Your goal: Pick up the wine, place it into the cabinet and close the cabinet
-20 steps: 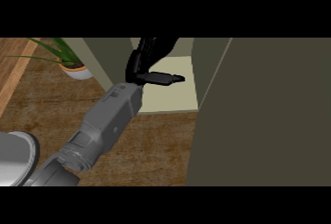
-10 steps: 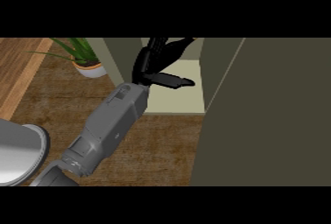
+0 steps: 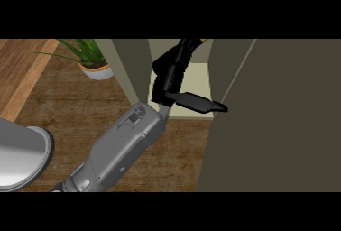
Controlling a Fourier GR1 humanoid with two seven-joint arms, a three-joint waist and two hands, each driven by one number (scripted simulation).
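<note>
Reach into the cabinet (image 3: 178, 79) is what shows: only one hand (image 3: 174, 74) is in view, and which arm it belongs to I cannot tell for certain. Its fingers run straight up into the opening and the thumb juts out toward the open door (image 3: 279, 117), and it is holding the wine bottle. Against the pictures from a second and half a second ago, the forearm has shifted rightward in the view and the hand has drawn back toward the cabinet's front opening, while the potted plant (image 3: 93, 61) and the grey rounded object (image 3: 20, 158) on the wooden bench (image 3: 73, 117) have slid the same way, so the head appears to have turned as well. The wine shows as a dark shape at the top of the cabinet opening, held in the fingers. The pale shelf is bare where visible. By my judgement, placing is finishing, and closing the door remains.
</note>
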